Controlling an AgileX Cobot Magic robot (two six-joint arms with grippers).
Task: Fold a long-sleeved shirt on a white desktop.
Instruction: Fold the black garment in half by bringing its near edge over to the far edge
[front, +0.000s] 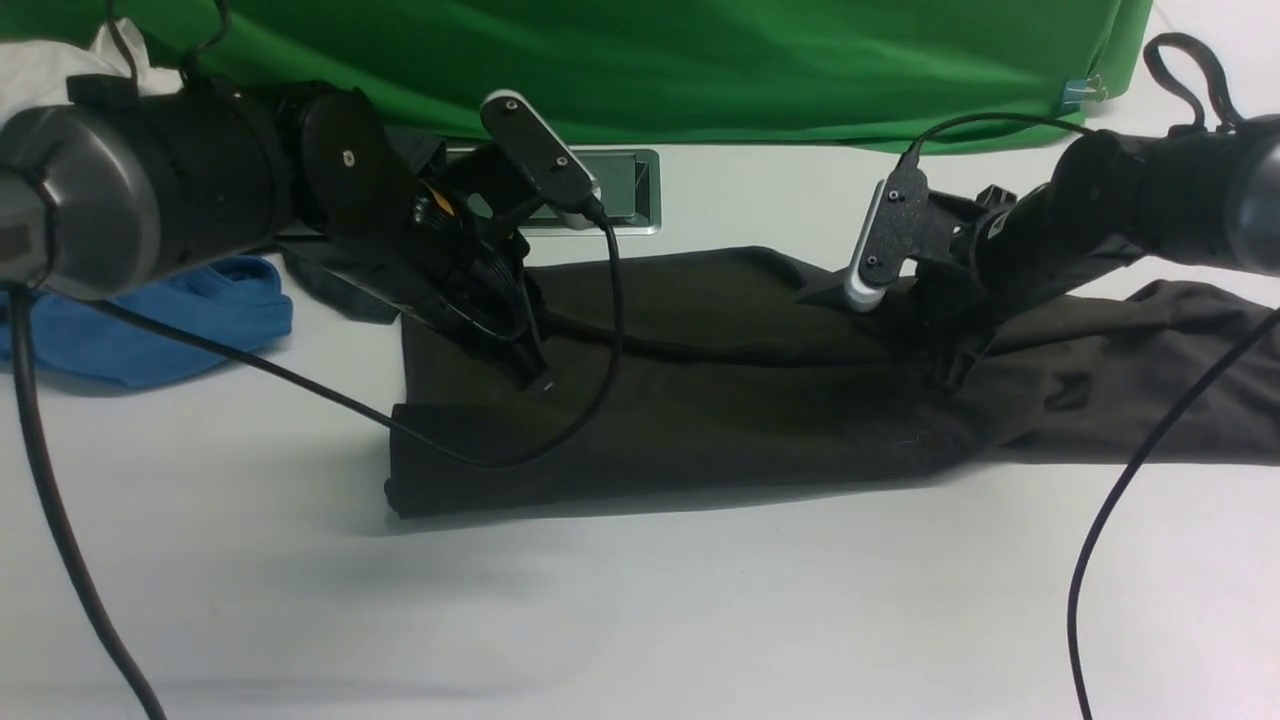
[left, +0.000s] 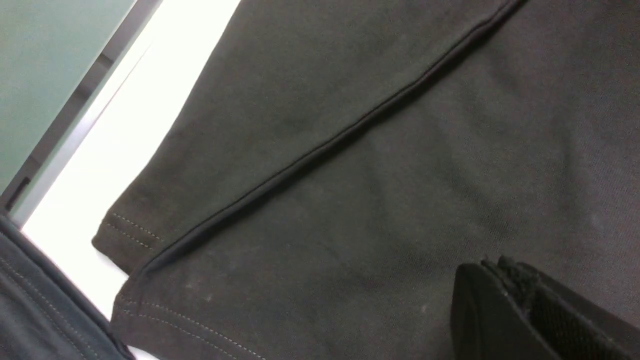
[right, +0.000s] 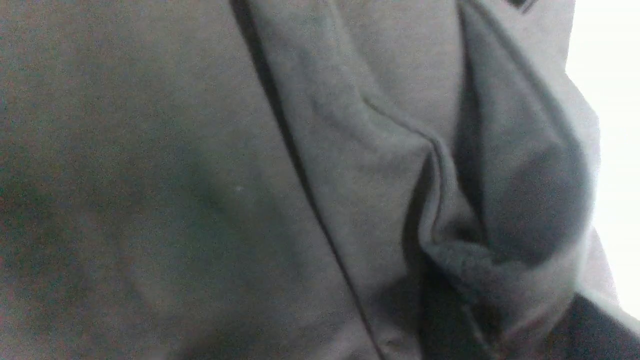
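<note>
The long-sleeved shirt (front: 750, 400) lies folded into a long dark band across the white desktop (front: 640, 600), one sleeve trailing to the right. My left gripper (front: 540, 380) points down at the shirt's left part with its fingers pressed together (left: 492, 265), well above flat cloth (left: 450, 125) near a hemmed edge. My right gripper (front: 945, 375) is sunk into a raised bunch of cloth at the shirt's right part. In the right wrist view the folds (right: 450, 225) fill the picture and hide the fingers, so their opening does not show.
A blue garment (front: 170, 320) lies at the left, a smaller black garment (front: 340, 285) behind the left arm. The grey-framed hatch (front: 640, 190) sits at the back, under the green backdrop (front: 700, 60). Black cables (front: 600, 300) hang over the shirt and the table.
</note>
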